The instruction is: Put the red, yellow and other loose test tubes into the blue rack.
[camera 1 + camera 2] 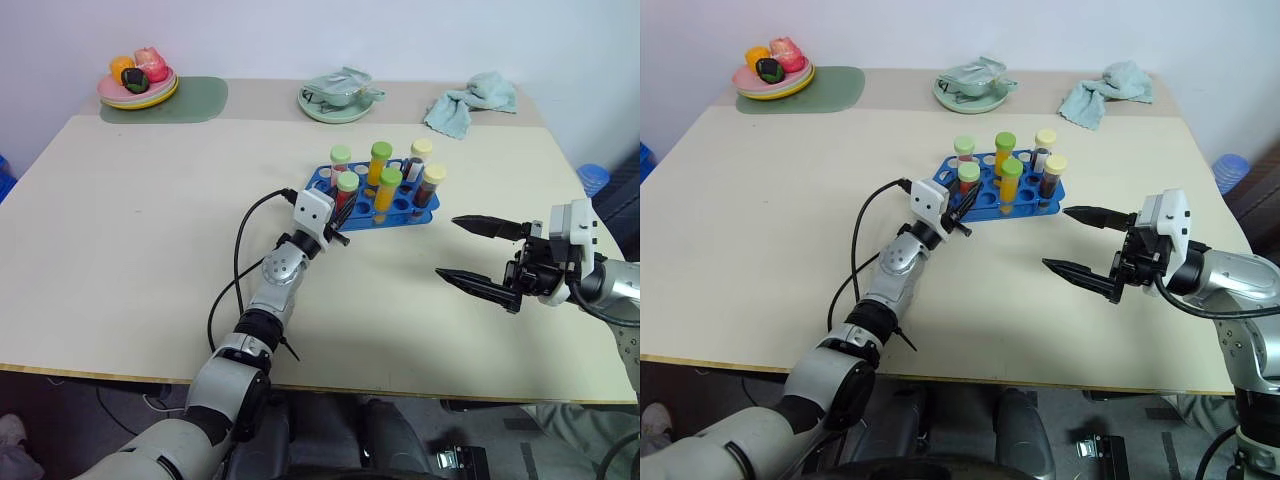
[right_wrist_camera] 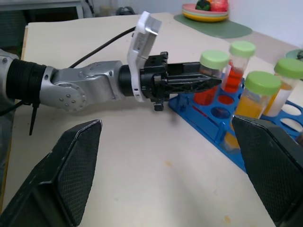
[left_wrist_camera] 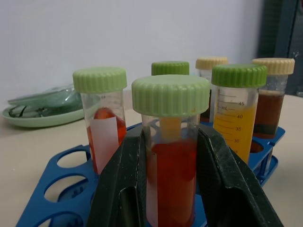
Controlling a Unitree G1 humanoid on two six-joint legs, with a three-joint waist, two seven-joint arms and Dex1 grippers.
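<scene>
A red tube (image 3: pixel 170 170) with a light green cap stands upright at the near left of the blue rack (image 1: pixel 385 205), pinched between the two black fingers (image 3: pixel 120 189) of the left gripper (image 1: pixel 345 212). From the left wrist view its lower part sits among the rack's holes, though whether it rests fully in one cannot be told.

Other tubes stand upright in the rack: a second red one (image 3: pixel 105 127) with a green cap just beside the held one, two yellow ones (image 1: pixel 388 190) with green caps, and two dark ones (image 1: pixel 430 187) with cream caps at the right end. Several holes on the near side are empty.

The rack sits on a pale table (image 1: pixel 130 260), a little right of its middle. The right gripper (image 1: pixel 478 255) hovers above the table, near and right of the rack, apart from it, its fingers spread wide.

At the far edge lie a plate of toy fruit (image 1: pixel 138 85) on a green mat (image 1: pixel 175 100), a green dish (image 1: pixel 338 97) and a crumpled cloth (image 1: pixel 470 100).
</scene>
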